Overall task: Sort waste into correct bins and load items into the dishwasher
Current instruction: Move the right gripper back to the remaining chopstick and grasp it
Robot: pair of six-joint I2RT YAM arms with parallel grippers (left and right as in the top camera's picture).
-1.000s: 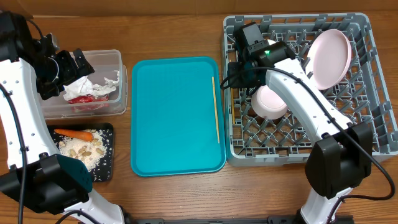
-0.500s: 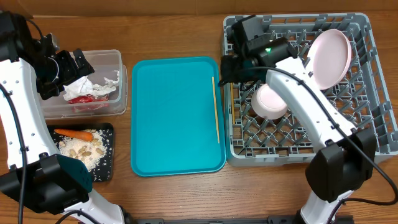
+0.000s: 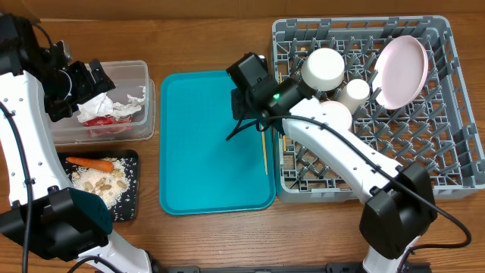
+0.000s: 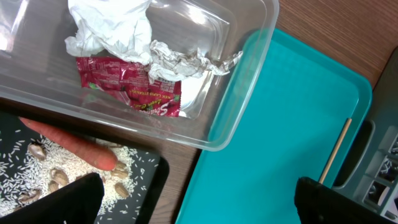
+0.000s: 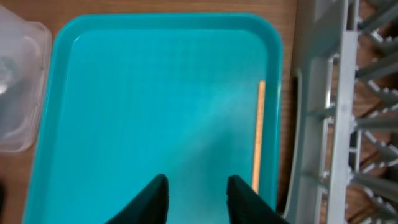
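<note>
**Right claw loose over the teal tray, dishes racked**

From overhead I see the right claw [image 3: 241,114] hanging above the teal tray [image 3: 204,152], near its right edge. In its wrist camera the two fingers stand apart with only tray surface between them, so it is released and grasping nothing. A thin wooden stick [image 5: 257,134] lies on the tray along that edge.

My left claw [image 4: 196,193] is spread wide and empty above the clear tub [image 3: 144,98]. Inside the tub lie the white napkin [image 4: 112,28] and the red-and-silver wrapper [image 4: 134,87]; the wrapper carries print, but I cannot read it.

The carrot [image 3: 89,162] lies in the black tray [image 3: 130,205] on the counter, against the rice and peanut scraps [image 3: 102,184].

In the grey dish rack [image 3: 455,152] the pink plate [image 3: 402,72] leans on edge, with a whitish bowl [image 3: 323,70], the small white cup [image 3: 353,92] and a second bowl [image 3: 333,117] close together.
</note>
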